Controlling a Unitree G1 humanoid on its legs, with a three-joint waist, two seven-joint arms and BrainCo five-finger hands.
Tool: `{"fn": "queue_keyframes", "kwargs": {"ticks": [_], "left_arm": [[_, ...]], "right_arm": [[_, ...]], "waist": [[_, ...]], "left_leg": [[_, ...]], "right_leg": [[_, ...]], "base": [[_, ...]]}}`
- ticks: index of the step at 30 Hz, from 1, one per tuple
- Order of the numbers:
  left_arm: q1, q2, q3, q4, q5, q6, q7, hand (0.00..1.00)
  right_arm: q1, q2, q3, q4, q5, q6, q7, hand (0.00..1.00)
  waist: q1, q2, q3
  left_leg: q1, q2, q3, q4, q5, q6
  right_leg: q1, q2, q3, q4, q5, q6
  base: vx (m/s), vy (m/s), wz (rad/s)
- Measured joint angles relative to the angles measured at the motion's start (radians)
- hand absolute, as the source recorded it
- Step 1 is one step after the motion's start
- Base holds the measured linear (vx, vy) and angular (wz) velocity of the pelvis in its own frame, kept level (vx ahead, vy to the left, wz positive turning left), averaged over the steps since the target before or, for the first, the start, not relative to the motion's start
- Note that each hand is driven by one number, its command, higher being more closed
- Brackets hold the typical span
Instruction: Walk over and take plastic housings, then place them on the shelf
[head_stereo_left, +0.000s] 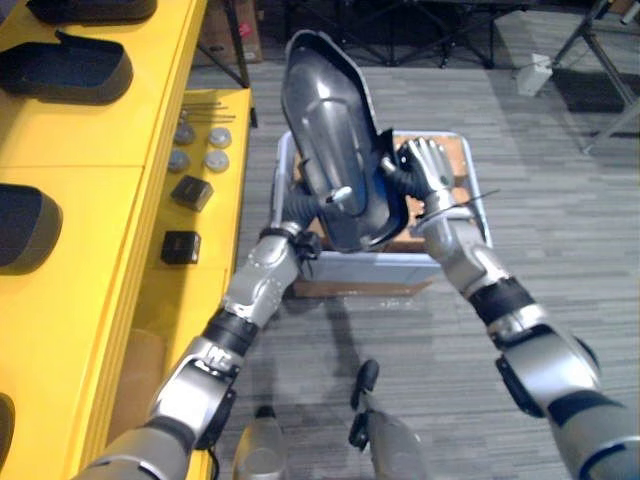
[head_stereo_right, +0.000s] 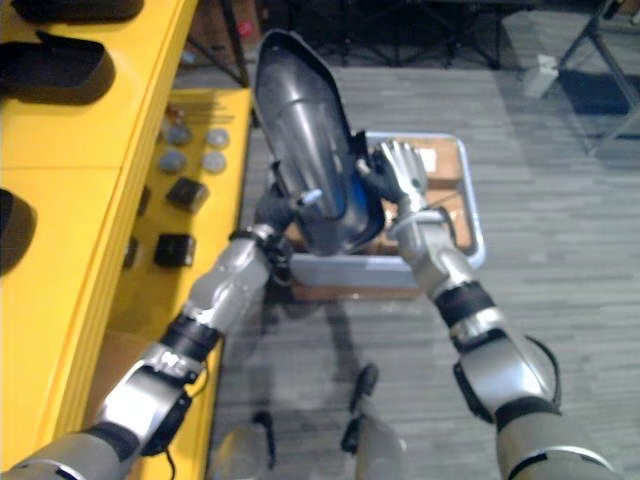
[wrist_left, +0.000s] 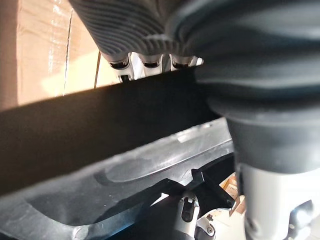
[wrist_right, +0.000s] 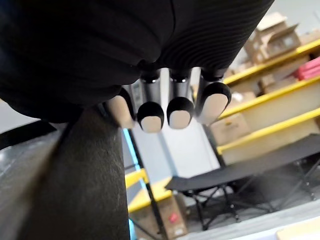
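— Yellow shelf (head_stereo_left: 90, 150) runs down the left side, flat and smooth-topped. Dark shells (head_stereo_left: 65, 68) with rounded rims lie along its upper level.

— And on the lower step?

— Grey round discs (head_stereo_left: 198, 147) in a cluster, then two small black blocks (head_stereo_left: 190, 192), all near the step's outer edge. Only a narrow strip of carpet (head_stereo_left: 560, 230) parts that edge from the bin (head_stereo_left: 365, 268).

— Where is the housing (head_stereo_left: 325, 130)?

— Up in the air between both hands, above the bin. It is a long, glossy dark grey plastic shell, pointed at the top and hollow on the side facing the camera, tilted with its top towards the shelf. Its lower end hangs over the bin's near wall.

— The left hand (head_stereo_left: 338, 194)?

— Closing on the lower left rim. The thumb lies on the inner face and the fingers (wrist_left: 121, 64) go over the edge.

— The right hand (head_stereo_left: 425, 165)?

— At the right rim, with its fingers (wrist_right: 180, 111) curled and its thumb against the shell.

— What is the bin like?

— Pale grey plastic, rectangular with rounded corners and brown cardboard (head_stereo_left: 458, 160) inside.

— Any room on the right?

— Ribbed grey carpet lies open beside the bin. Dark metal stand legs (head_stereo_left: 600, 40) cross the far corner.
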Motion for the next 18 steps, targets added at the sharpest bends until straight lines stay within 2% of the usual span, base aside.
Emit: {"fn": "queue_keyframes", "kwargs": {"ticks": [6, 9, 11, 14, 18], "left_arm": [[0.008, -0.001, 0.036, 0.036, 0.104, -0.045, 0.060, 1.00], [0.008, 0.000, 0.037, 0.036, 0.148, -0.084, 0.084, 1.00], [0.008, 0.000, 0.043, 0.030, 0.156, -0.125, 0.098, 1.00], [0.007, 0.000, 0.048, 0.014, 0.188, -0.164, 0.124, 1.00], [0.000, -0.005, 0.058, -0.008, 0.195, -0.195, 0.168, 1.00]], "right_arm": [[0.001, 0.021, 0.019, -0.051, 0.025, -0.008, -0.028, 1.00], [0.001, 0.019, 0.016, -0.088, 0.035, -0.009, -0.042, 1.00], [-0.003, 0.019, 0.016, -0.104, 0.047, -0.010, -0.058, 1.00], [-0.008, 0.016, 0.015, -0.133, 0.070, -0.012, -0.071, 1.00], [-0.039, 0.017, 0.017, -0.136, 0.096, -0.028, -0.094, 1.00]], "waist": [[0.000, 0.003, 0.003], [0.001, 0.004, 0.006], [0.001, 0.003, 0.028], [0.002, 0.002, 0.069], [-0.004, 0.005, 0.100]], "left_leg": [[-0.005, 0.001, 0.000, 0.012, -0.005, 0.002], [-0.026, 0.000, 0.003, 0.030, -0.012, 0.006], [-0.047, 0.000, 0.004, 0.050, -0.016, 0.007], [-0.083, 0.000, 0.004, 0.070, -0.017, 0.006], [-0.150, 0.002, 0.003, 0.097, -0.017, 0.005]], "right_leg": [[-0.001, 0.001, 0.005, 0.000, 0.002, 0.002], [-0.015, 0.000, 0.013, 0.000, 0.004, 0.005], [-0.032, -0.001, 0.020, 0.000, 0.004, 0.008], [-0.061, -0.001, 0.024, 0.000, 0.005, 0.010], [-0.120, 0.001, 0.025, 0.000, 0.018, 0.005]], "base": [[-0.01, 0.001, 0.00], [-0.05, 0.009, -0.04], [-0.07, -0.001, -0.07], [-0.07, -0.020, -0.05], [-0.02, -0.021, -0.05]]}}
